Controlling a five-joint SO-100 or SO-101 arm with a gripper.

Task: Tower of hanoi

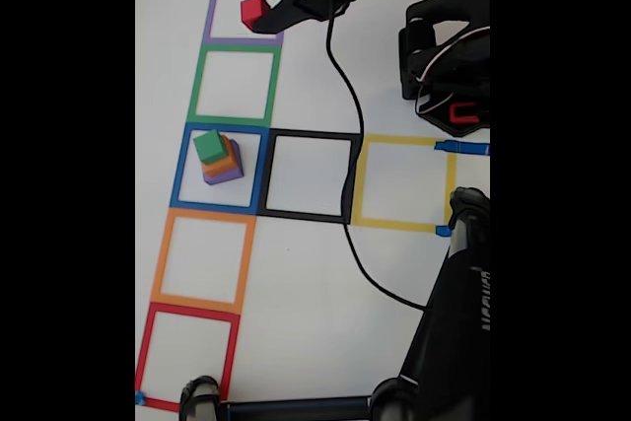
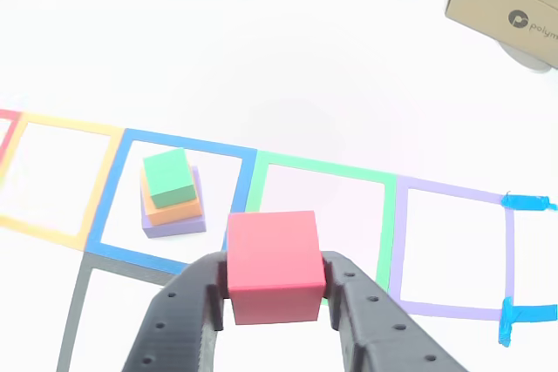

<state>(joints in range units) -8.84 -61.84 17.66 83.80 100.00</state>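
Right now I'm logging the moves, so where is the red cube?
The red cube is held in the hand, near the purple square at the top left of the fixed view, away from the stack in the blue square.

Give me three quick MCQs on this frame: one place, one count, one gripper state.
1. Which taped square holds the stack?
A. green
B. blue
C. black

2. How many cubes are in the stack?
A. two
B. three
C. four

3. What is the gripper doing?
A. open over the stack
B. shut on nothing
C. shut on the red cube

Key:
1 B: the stack stands inside the blue square in the fixed view.
2 B: the green cube sits on the orange cube, which sits on the purple cube.
3 C: the gripper has a finger pressed on each side of the red cube, held off the stack.
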